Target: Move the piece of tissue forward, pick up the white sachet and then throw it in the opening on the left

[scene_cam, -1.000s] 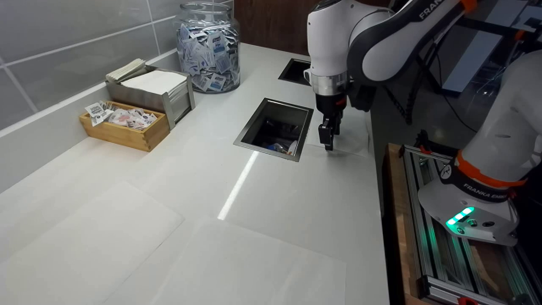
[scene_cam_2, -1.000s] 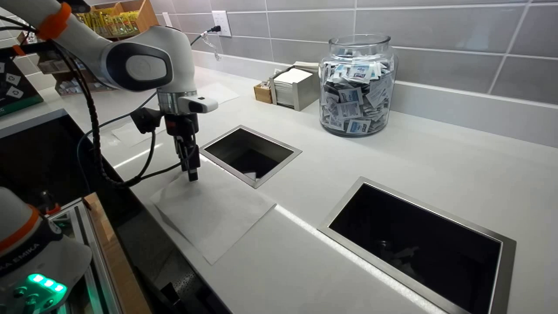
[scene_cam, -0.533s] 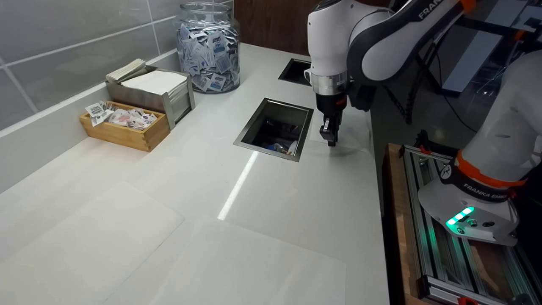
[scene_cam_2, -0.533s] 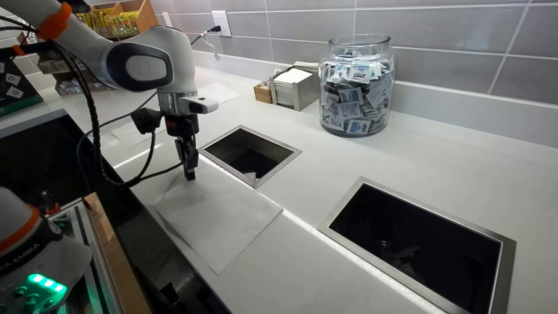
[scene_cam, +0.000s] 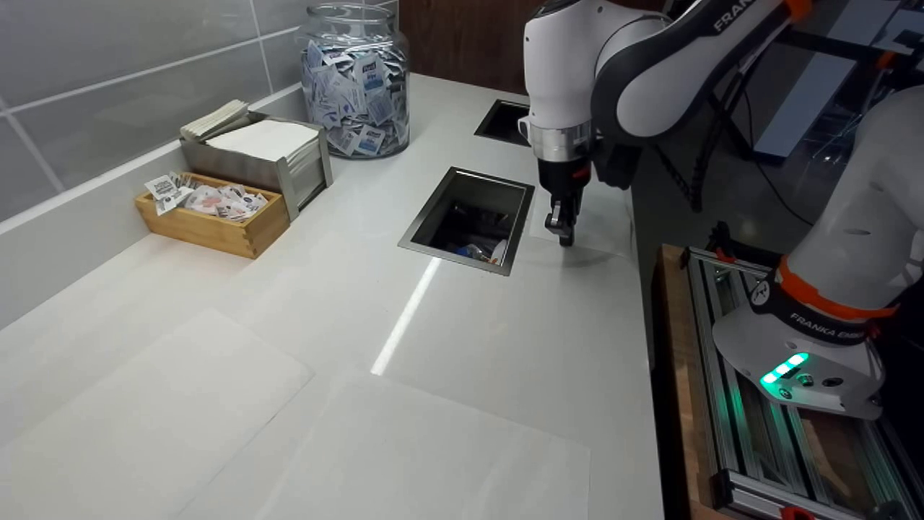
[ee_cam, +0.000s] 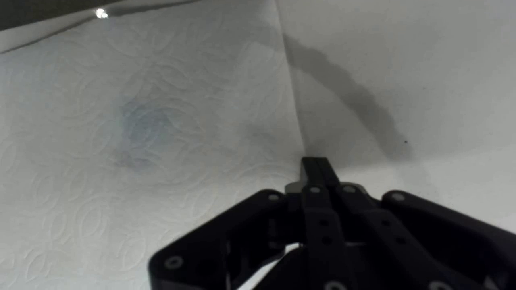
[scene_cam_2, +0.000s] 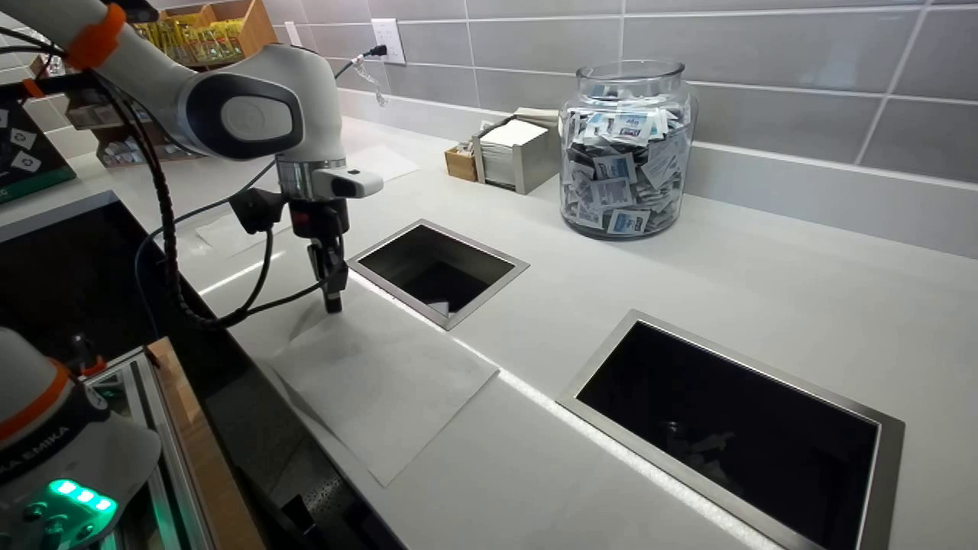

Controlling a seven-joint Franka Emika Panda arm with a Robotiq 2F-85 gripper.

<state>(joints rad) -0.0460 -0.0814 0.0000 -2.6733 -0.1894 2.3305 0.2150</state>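
In the wrist view, the left is mostly being filled by the piece of tissue (ee_cam: 173, 153), its right-hand edge being reached by the gripper (ee_cam: 315, 160), whose fingers are being held together; whether paper is being pinched cannot be told. The white tissue is being patterned by embossed loops and tinted faintly blue toward the left. In an exterior view, blurred print is being shown on packets (scene_cam: 372, 76) in the glass jar (scene_cam: 359, 30), the tissue just right of the metal-rimmed opening (scene_cam: 455, 257), and FRANKA on the robot base (scene_cam: 816, 325).
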